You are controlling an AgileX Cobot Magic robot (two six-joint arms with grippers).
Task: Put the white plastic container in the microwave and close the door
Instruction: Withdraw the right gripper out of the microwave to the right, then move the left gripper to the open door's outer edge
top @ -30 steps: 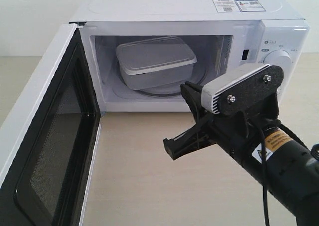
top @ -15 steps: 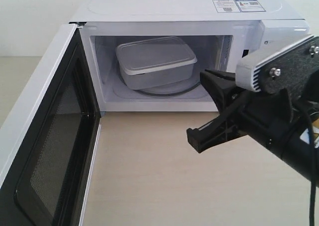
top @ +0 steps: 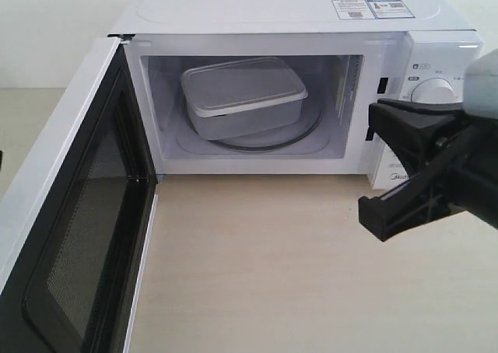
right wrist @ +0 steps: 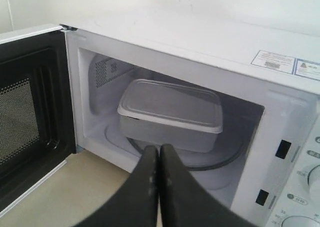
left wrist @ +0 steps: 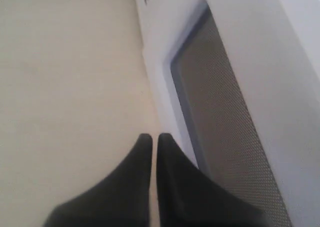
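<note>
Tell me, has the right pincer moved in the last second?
Yes. The right pincer has moved rightward, from the open mouth of the microwave to its dial panel.

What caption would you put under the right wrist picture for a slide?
Shut right claw facing the open microwave, white plastic container sitting inside, door swung wide.
</note>
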